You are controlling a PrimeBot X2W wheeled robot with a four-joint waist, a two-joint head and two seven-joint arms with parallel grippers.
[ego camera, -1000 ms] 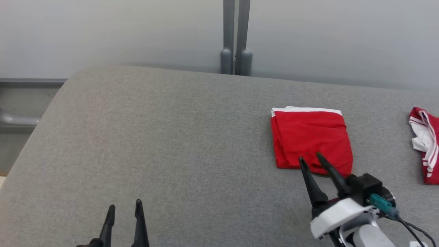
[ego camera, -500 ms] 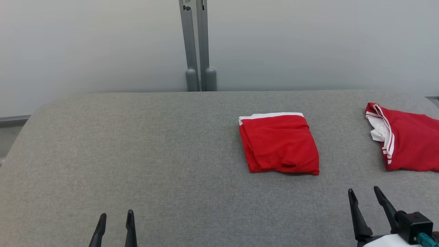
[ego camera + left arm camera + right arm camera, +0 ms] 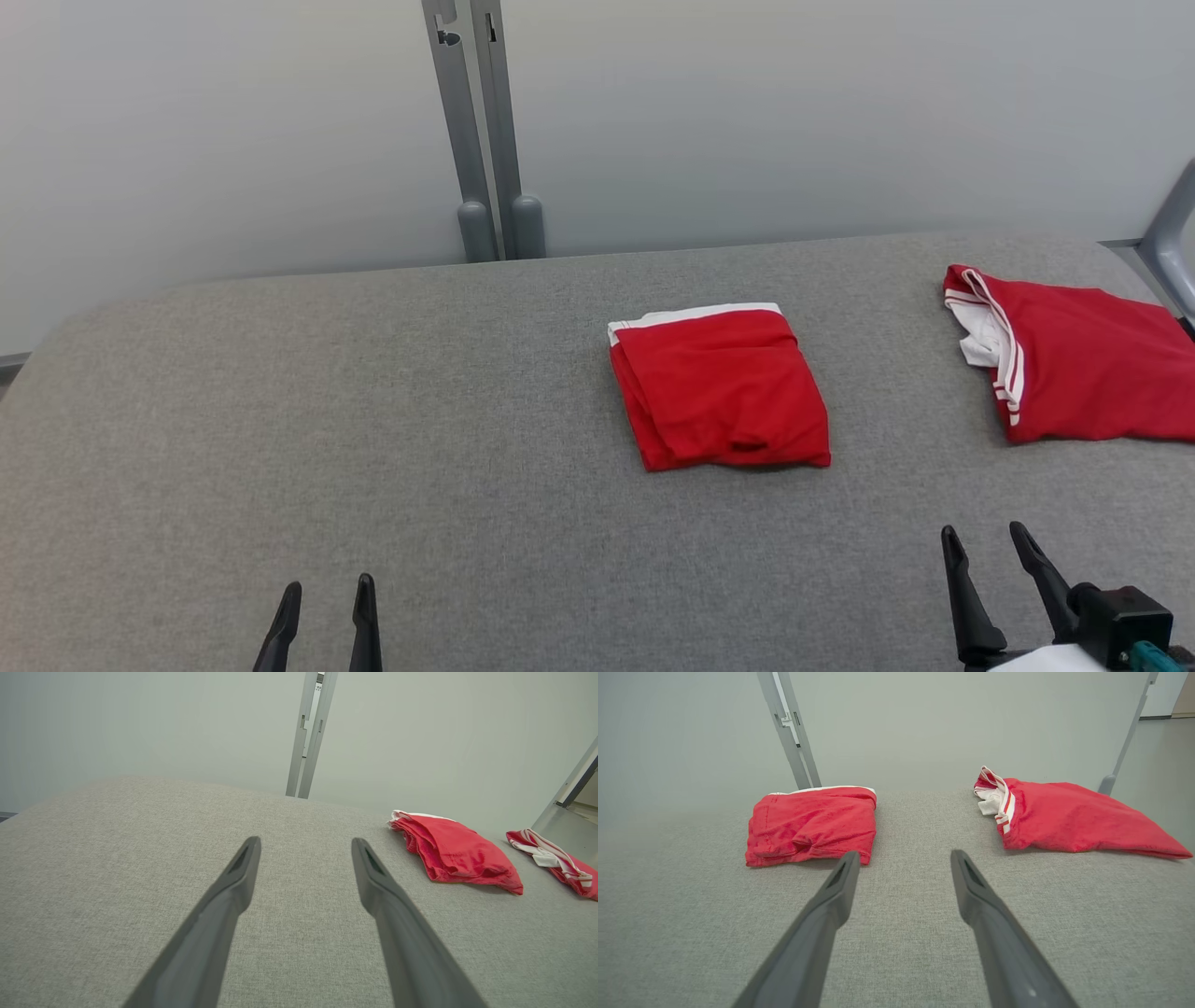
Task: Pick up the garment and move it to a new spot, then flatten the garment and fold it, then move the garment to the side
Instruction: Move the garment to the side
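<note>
Garment (image 3: 719, 392), folded into a red block with a white band along its far edge, lies flat on the grey table (image 3: 373, 420), touched by nothing. There are two red garments: the second (image 3: 1083, 373), with white stripes and a white lining showing, lies unfolded to the right of the garment, well apart from it. Behind the garment and a little to its left rises a double grey post (image 3: 481, 140); a single slanted post (image 3: 1129, 732) stands beyond the second one.

The head view takes in both grippers at once. The left gripper (image 3: 328, 586) is near of the garment and far to its left. The right gripper (image 3: 983, 532) is near of it and to its right. Both are released, fingers spread and holding nothing, clear of the red cloth.

The right wrist view shows the garment's near edge, where the layers bunch into a small rumple, and the second garment tapering to a point. The left wrist view gives the garment from its left side, as a low stack.
</note>
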